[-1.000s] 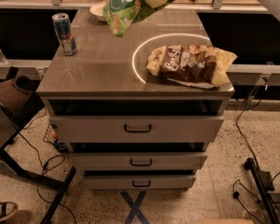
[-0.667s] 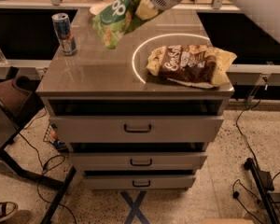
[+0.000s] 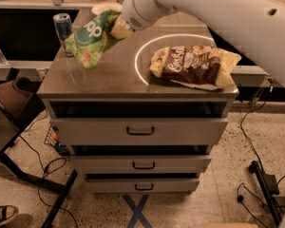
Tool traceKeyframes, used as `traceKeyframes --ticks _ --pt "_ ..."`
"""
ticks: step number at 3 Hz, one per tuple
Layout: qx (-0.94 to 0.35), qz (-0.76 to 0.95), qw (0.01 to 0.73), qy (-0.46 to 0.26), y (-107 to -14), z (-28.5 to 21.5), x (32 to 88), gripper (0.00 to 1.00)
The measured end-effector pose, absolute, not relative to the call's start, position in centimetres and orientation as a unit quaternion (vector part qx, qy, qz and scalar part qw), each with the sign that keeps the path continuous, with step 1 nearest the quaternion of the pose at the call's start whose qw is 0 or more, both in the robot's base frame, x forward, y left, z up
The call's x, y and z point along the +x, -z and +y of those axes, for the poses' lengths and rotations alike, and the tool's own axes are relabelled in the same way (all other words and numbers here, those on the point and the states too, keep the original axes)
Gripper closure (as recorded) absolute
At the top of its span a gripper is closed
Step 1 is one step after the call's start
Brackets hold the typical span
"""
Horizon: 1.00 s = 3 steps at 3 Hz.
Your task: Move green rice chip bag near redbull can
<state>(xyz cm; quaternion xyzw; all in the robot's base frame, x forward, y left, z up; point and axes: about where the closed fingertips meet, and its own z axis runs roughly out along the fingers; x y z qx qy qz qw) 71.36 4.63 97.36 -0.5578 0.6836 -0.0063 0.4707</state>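
Currently the gripper (image 3: pixel 118 28) is hovering over the back-left part of the cabinet top (image 3: pixel 109 82), its fingers clamping down on the upper right edge of the green rice chip bag (image 3: pixel 88 38), so the bag is dangling tilted beneath it with its lower corner pointing at the surface; whether that corner is touching the top is not clear. Gripping by the edge is letting the crinkled bag hang free of the larger brown-and-yellow chip bag (image 3: pixel 192 65), which is lying well apart on the right. The redbull can (image 3: pixel 62 26) is standing upright just beside the dangling bag, on its left, and a white bowl (image 3: pixel 104 6) is sitting behind. Judging by that closeness, the carry is looking nearly finished, with lowering and letting go remaining
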Motion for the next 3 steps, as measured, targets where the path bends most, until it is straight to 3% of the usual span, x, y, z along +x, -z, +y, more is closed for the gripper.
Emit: traceKeyframes --ticks 2,3 --pt "-0.598 0.651 0.464 -0.057 -92.4 10.0 71.8 1.0" --pt "-0.601 0.648 0.463 -0.059 -92.2 10.4 71.7 0.83"
